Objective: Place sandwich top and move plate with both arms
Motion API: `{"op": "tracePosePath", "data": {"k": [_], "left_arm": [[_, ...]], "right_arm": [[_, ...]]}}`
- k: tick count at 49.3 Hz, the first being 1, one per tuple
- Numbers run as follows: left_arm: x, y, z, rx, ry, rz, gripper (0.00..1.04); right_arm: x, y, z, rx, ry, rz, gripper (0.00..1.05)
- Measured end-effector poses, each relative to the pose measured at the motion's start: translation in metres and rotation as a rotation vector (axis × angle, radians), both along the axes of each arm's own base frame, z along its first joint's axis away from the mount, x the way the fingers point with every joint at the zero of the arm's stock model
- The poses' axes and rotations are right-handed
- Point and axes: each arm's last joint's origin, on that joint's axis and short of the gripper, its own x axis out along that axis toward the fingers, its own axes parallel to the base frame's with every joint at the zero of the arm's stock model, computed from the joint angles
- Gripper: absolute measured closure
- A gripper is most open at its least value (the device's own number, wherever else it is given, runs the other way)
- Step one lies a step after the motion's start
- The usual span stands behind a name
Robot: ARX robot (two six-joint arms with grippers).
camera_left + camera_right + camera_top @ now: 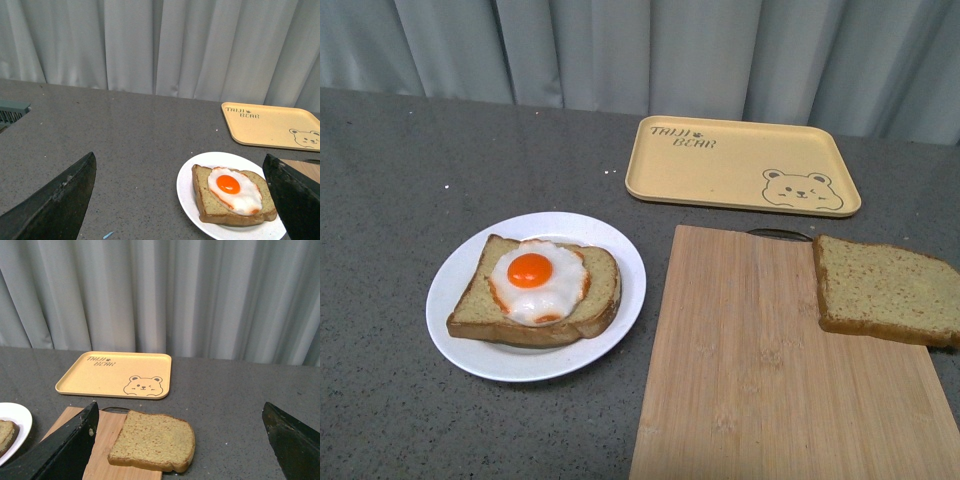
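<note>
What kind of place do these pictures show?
Probably a staged kitchen-style test bench, not a real kitchen: a grey speckled countertop backed by a plain grey curtain, with a wooden cutting board and a yellow bear-print tray.

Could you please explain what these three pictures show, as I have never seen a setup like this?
They come from a two-armed robot. One camera sits on its body and looks ahead; neither arm shows there. The other two sit on its wrists, and the dark wedges at their lower corners are the fingers of the left gripper and right gripper, both open and holding nothing. On the grey table stands a white plate bearing a bread slice with a fried egg. Beside it lies a wooden cutting board, with a plain bread slice overhanging its right edge. Behind is a yellow bear tray.
</note>
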Motion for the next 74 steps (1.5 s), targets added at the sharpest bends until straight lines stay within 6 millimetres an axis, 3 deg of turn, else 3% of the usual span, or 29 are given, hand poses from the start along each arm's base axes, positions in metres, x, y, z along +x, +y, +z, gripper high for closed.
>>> {"op": "tracePosePath", "data": {"k": [74], "left_arm": [[0.0000, 0.0000, 0.0000, 0.000, 0.000, 0.000, 0.07]], "right_arm": [[0.0000, 0.0000, 0.0000, 0.000, 0.000, 0.000, 0.09]]}}
